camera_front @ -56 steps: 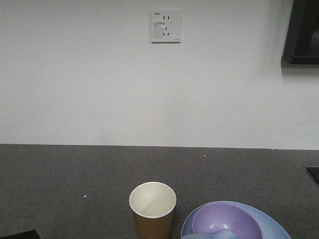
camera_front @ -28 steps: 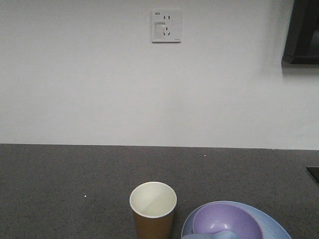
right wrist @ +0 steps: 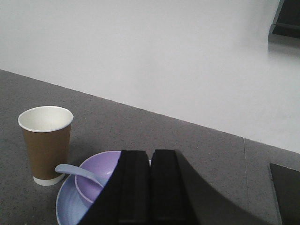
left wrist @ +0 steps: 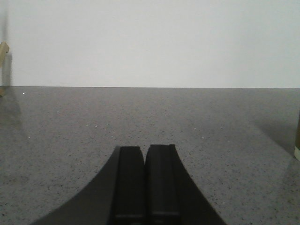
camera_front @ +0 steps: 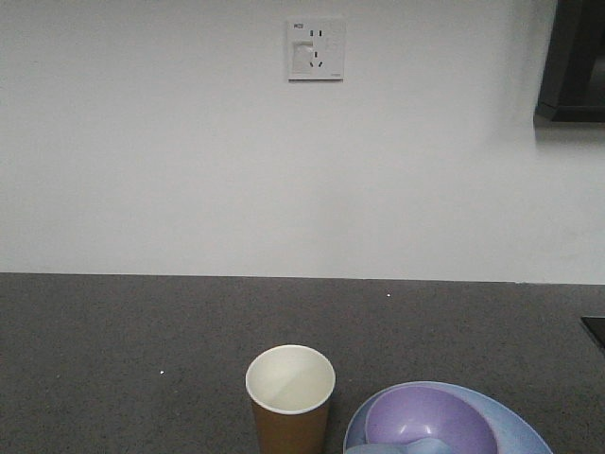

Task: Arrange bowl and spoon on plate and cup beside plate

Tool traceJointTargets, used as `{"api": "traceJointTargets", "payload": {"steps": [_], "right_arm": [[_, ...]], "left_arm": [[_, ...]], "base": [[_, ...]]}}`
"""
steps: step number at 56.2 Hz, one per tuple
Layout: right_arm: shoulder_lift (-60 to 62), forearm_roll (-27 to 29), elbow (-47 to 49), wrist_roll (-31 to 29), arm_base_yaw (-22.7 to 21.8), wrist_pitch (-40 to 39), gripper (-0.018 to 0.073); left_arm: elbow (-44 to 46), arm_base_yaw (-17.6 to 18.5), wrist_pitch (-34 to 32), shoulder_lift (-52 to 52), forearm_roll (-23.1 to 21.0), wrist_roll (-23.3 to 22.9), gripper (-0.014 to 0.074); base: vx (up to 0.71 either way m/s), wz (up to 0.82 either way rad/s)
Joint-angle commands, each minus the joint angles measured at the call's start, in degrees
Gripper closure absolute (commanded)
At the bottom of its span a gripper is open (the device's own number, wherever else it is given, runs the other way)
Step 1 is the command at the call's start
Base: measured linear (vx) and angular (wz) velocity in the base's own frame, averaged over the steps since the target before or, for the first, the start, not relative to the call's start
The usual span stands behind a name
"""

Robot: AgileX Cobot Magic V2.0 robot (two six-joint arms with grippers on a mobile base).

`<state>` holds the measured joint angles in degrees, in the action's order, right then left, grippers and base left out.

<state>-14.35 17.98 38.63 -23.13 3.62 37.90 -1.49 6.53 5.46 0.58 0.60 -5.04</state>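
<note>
The plain brown paper cup (right wrist: 45, 144) stands upright beside the plate (right wrist: 65, 204) holding bowl (right wrist: 96, 180) and spoon (right wrist: 77, 171); both claws, left claw (left wrist: 146, 154) and right claw (right wrist: 151, 158), are pressed together, holding nothing.

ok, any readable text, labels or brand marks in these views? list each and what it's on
Wall socket plate: a small dark marking at its top left corner, too small and blurred to read.
cup: plain brown with a white rim, no print visible.
bowl, spoon, plate: plain, no markings.
Nothing else legible in any view.
</note>
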Motion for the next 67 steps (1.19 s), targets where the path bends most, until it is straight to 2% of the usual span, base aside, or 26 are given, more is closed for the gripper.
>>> {"api": "traceJointTargets", "payload": {"steps": [1, 35, 45, 49, 56, 58, 63, 67], "right_arm": [[-0.78, 0.55, 1.36, -0.64, 0.03, -4.74, 0.0568], [-0.78, 0.50, 1.36, -0.64, 0.03, -4.79, 0.0568], [-1.11, -1.01, 0.68, 0.36, 0.03, -7.46, 0.0568], [-0.89, -5.65, -1.63, 4.89, -0.18, -10.17, 0.0568], [1.78, -17.98, -8.91, 19.60, -0.19, -16.62, 0.0568], [2.74, -20.00, -11.02, 22.07, -0.19, -18.12, 0.0568], [5.50, -23.99, -18.64, 24.97, -0.19, -22.64, 0.0568], [7.98, -23.89, -24.17, 24.59, -0.19, -26.02, 0.0568]], "left_arm": [[1.41, -0.09, -4.27, 0.90, -0.14, 0.00, 0.0596], [1.49, -0.09, -4.21, 0.90, -0.14, 0.00, 0.0596], [1.49, -0.09, -4.21, 0.90, -0.14, 0.00, 0.0596], [1.49, -0.09, -4.21, 0.90, -0.14, 0.00, 0.0596], [1.49, -0.09, -4.21, 0.90, -0.14, 0.00, 0.0596], [1.49, -0.09, -4.21, 0.90, -0.14, 0.00, 0.0596], [1.49, -0.09, -4.21, 0.90, -0.14, 0.00, 0.0596], [1.49, -0.09, -4.21, 0.90, -0.14, 0.00, 0.0596]], "base": [[0.00, 0.00], [0.00, 0.00], [0.00, 0.00], [0.00, 0.00], [0.00, 0.00], [0.00, 0.00], [0.00, 0.00], [0.00, 0.00]]}}
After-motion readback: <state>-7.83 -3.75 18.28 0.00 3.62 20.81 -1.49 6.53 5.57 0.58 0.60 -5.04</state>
